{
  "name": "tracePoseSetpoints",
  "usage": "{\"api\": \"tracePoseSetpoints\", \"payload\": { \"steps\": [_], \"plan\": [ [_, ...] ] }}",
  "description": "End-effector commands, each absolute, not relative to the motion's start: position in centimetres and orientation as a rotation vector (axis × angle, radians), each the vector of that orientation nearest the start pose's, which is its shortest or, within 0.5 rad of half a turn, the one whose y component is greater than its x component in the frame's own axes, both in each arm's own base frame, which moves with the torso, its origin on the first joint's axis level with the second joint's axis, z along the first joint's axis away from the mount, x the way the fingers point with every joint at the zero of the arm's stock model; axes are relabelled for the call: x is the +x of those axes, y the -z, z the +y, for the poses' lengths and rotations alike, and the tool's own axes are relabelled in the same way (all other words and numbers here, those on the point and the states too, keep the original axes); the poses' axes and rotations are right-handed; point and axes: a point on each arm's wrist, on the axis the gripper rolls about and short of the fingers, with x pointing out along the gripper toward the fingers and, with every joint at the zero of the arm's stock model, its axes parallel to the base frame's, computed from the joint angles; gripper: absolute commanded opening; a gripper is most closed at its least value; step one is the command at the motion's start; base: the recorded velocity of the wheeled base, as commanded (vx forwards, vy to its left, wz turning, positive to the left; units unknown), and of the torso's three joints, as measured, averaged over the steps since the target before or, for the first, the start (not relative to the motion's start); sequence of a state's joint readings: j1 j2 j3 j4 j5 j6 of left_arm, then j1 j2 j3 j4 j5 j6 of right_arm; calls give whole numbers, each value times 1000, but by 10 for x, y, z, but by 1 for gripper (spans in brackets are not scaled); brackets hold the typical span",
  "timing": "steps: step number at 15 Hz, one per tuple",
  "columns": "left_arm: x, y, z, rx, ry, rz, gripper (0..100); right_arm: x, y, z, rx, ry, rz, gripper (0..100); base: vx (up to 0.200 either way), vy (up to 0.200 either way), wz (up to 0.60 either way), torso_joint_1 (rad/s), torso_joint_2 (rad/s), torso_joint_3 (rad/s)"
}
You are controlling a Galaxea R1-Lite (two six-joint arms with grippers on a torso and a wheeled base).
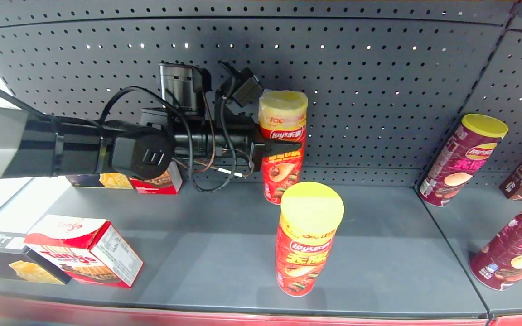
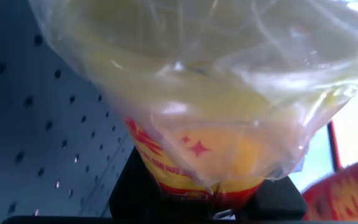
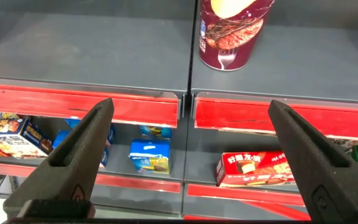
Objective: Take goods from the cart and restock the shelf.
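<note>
Left pincer: clamped on the red chip can at mid-height, a grip that holds it upright.
Red chip can: at the rear of the shelf near the pegboard, behind the second red can, probably to form a row; base contact unclear.
Right pincer: spread, empty, out before the shelf edge.

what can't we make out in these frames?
- Head view: left tool far finger, behind the held red can; whether the can's base touches the shelf.
- Left wrist view: most of the can, hidden behind its plastic-wrapped lid.
- Right wrist view: maroon can, top cut off by the edge.
</note>
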State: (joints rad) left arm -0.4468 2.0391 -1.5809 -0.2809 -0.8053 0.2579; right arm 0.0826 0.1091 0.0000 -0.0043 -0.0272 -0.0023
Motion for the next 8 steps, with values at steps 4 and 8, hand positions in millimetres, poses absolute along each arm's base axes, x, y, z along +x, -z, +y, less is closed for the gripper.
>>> {"api": "tracePoseSetpoints", "payload": {
  "steps": [4, 8],
  "plan": [
    [387, -221, -204, 186, 1267, 51, 0, -14, -78, -2, -9, -55, 107, 100, 0, 0, 0, 0, 0, 0],
    [391, -214, -203, 192, 1264, 60, 0, -14, -78, -2, -9, -55, 107, 100, 0, 0, 0, 0, 0, 0]
  ]
}}
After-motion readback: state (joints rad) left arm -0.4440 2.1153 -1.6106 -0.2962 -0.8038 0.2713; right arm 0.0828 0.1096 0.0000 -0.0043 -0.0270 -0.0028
